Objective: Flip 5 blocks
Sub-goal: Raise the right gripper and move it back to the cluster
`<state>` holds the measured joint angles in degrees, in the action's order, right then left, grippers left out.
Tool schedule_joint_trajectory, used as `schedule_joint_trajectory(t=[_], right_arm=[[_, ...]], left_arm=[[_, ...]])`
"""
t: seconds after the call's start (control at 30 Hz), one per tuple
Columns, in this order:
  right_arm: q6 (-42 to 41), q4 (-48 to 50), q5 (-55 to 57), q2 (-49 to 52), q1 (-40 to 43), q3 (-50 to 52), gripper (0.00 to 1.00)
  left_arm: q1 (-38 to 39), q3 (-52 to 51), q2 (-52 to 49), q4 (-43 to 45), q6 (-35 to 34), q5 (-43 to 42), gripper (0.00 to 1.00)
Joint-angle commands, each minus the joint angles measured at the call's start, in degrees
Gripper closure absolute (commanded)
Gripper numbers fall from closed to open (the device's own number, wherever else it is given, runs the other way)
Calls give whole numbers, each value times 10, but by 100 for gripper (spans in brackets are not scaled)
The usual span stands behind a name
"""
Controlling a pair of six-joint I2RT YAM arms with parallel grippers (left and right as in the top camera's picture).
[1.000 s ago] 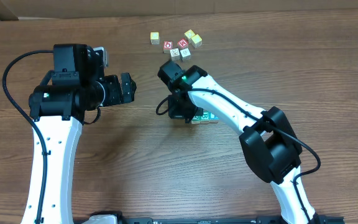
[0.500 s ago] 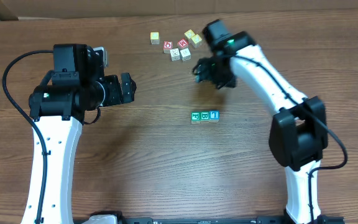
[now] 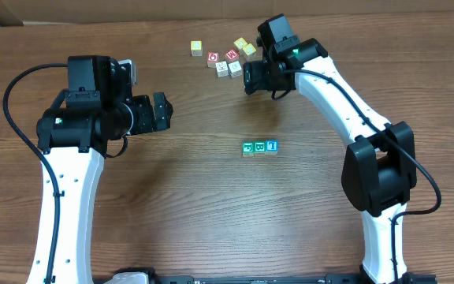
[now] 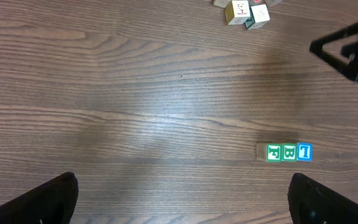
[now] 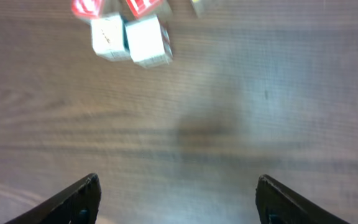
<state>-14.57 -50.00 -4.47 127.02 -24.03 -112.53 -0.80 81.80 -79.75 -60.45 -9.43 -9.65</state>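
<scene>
Looks approx 3 of 5 done, judging by layout: two green blocks (image 3: 247, 147) + one blue block (image 3: 271, 146) sit touching in a neat row at ctr of the overhead frame, printed faces up, well apart from the rest. Prob those are finished. Left to do, I'd say: the two whitish blocks (image 3: 221, 69), side by side in the loose cluster at upper ctr, w/ red cubes (image 3: 213, 57) just above them and yellow cubes (image 3: 196, 48) further up and out; those aren't part of the job. Right gripper (image 3: 252, 78) hangs just right of the whitish pair, jaws spread wide, nothing in them. Its wrist view shows both whitish blocks at upper left of frame, ahead of the fingers, not between them yet. Left gripper (image 3: 161, 110) is parked at left-ctr, also wide open & empty, well apart from every block; its wrist view has the row at lower right. So next = likely one of the whitish two. Surface: table (image 3: 172, 205) of brown wood-grain, flat, w/ a soft sheen, no mat or tray. Room: little to see, just a tan cardboard panel (image 3: 93, 9) along top edge and upper left corner; nothing beyond it shows.
</scene>
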Motion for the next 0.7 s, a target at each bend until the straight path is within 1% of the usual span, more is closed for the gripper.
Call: schedule_joint_trajectory(t=[0.0, 0.03, 0.13, 0.27, 0.5, 0.67], right_arm=[[34, 38, 1, -2, -1, -11, 23], [40, 53, 1, 4, -1, -10, 25], [57, 101, 1, 29, -1, -10, 25], [57, 162, -2, 74, -1, -10, 26], [57, 236, -8, 133, -3, -10, 27], [57, 284, -8, 154, -14, -10, 29]], left_arm=[[1, 11, -1, 0, 4, 0, 0], [1, 11, -1, 0, 4, 0, 0], [1, 11, -1, 0, 4, 0, 0], [1, 11, -1, 0, 4, 0, 0], [1, 11, -1, 0, 4, 0, 0], [1, 11, -1, 0, 4, 0, 0]])
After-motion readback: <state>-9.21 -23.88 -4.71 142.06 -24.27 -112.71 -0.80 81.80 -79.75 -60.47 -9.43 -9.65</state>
